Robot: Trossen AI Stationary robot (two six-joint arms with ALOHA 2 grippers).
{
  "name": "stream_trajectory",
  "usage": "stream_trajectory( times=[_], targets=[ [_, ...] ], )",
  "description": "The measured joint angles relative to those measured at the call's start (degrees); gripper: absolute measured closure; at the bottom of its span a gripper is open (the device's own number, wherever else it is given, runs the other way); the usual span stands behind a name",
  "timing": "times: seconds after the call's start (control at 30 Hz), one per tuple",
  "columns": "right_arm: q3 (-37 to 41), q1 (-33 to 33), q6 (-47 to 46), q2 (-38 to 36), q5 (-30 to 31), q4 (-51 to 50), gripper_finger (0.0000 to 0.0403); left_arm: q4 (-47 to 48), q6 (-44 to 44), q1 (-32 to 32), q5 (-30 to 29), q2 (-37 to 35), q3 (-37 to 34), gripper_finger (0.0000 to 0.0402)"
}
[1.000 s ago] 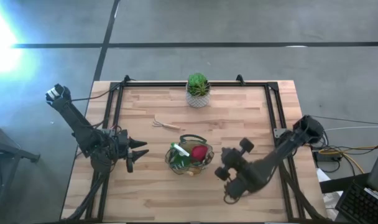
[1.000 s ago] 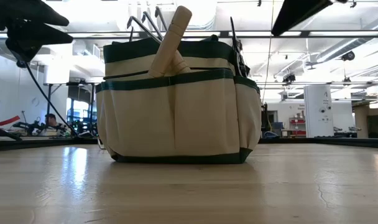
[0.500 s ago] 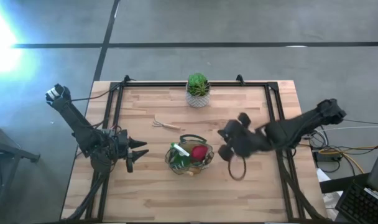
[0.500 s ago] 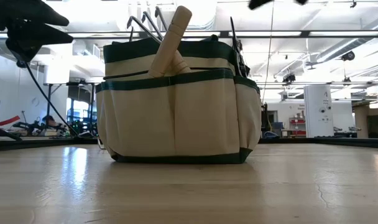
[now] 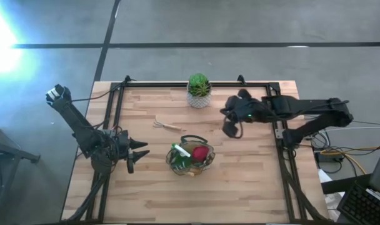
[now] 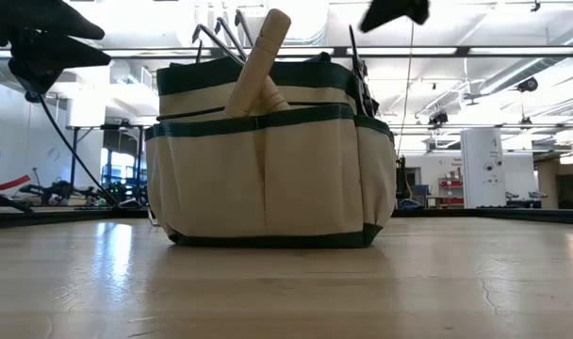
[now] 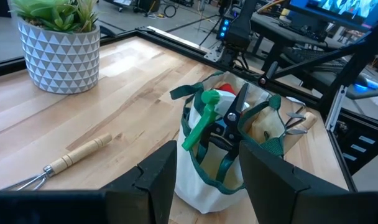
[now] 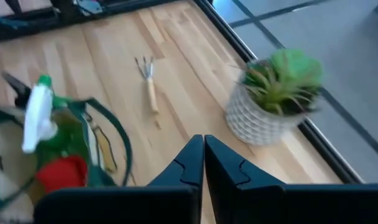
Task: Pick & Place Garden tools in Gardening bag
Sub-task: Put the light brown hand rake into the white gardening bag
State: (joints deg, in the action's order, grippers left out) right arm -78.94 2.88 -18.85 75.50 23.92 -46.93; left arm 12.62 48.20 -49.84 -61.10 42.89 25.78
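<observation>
We are finding the gardening bag (image 5: 191, 157) standing upright near the middle of the table (image 5: 252, 187), and it is already holding most of the tools: the green spray bottle (image 7: 200, 118) is leaning out of it, a red item (image 5: 200, 153) is lying inside, dark pruning shears (image 7: 234, 112) are sitting beside the bottle, and a wooden handle (image 6: 258, 64) is sticking up past the rim in the low view. We are counting one tool outside: the wooden-handled rake (image 5: 165, 125) is lying flat on the boards between the bag and the potted plant (image 5: 199, 90), touching neither. We judge the task to be nearly complete, with this rake as the only piece left to load. The right gripper (image 5: 232, 122) is hanging above the table beside the plant, its fingers pressed together on nothing. The left gripper (image 5: 140, 152) is waiting near the bag on the left side, its fingers parted and empty. We are reading no brand, label or lettering on the bag, the bottle or the pot; none is legible.
</observation>
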Motion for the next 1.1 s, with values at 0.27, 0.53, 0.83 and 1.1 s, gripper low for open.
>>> stream_trajectory(
  times=[0.27,0.53,0.83,1.1],
  targets=[
    [6.6,-1.1,7.7,-9.9,-14.5,-1.6,0.0394,0.0,0.0,0.0,0.0,0.0,0.0,0.0225],
    [18.5,-6.0,12.8,-23.2,-28.5,3.0,0.0394,0.0,0.0,0.0,0.0,0.0,0.0,0.0225],
    [26.6,-6.6,14.5,-37.2,-28.3,3.0,0.0394,-2.7,3.1,0.1,-7.9,0.0,0.0,0.0225],
    [29.3,-6.5,11.9,-48.1,-11.1,-2.1,0.0394,-4.8,8.5,0.1,-7.8,0.0,0.0,0.0225]
  ],
)
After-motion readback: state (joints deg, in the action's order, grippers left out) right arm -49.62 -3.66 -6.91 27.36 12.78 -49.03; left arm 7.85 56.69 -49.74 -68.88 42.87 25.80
